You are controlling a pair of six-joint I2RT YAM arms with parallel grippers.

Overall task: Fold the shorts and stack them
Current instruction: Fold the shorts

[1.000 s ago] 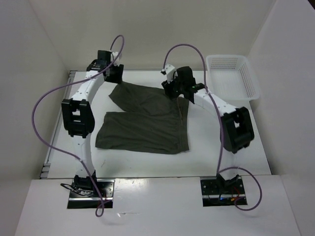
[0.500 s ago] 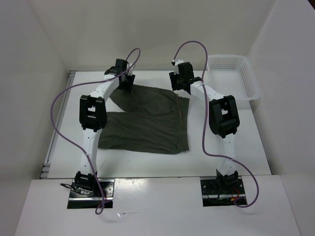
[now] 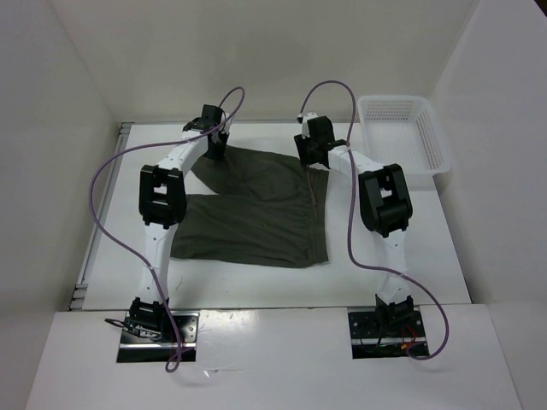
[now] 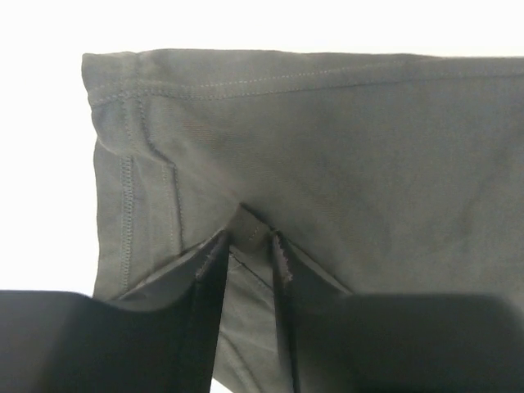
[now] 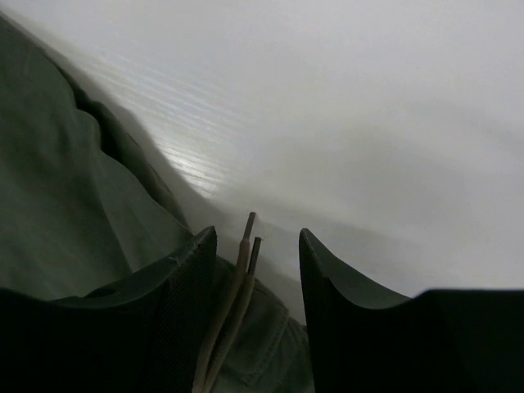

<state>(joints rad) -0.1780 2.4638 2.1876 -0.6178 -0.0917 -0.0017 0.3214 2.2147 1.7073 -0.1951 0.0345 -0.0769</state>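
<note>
Shorts (image 3: pixel 256 213) of dark olive-green soft cloth lay spread flat on the white table (image 3: pixel 402 256), reaching from the two claws toward the near side, with the waistband under the right claw and both legs running off toward the left claw's side. The left claw (image 3: pixel 215 143) sat at the far leg's end. In its wrist view its black fingers stood almost together, pinching a small raised fold of cloth just inside the stitched hem. The right claw (image 3: pixel 313 154) was at the far corner of the waistband with its fingers apart, and two pale tan drawstring ends (image 5: pixel 241 254) lay in the gap between them. Whether its tips touched the cloth was hard to tell in that dim view. A white plastic mesh basket (image 3: pixel 403 128) stood to the right of the right claw, apart from it.
</note>
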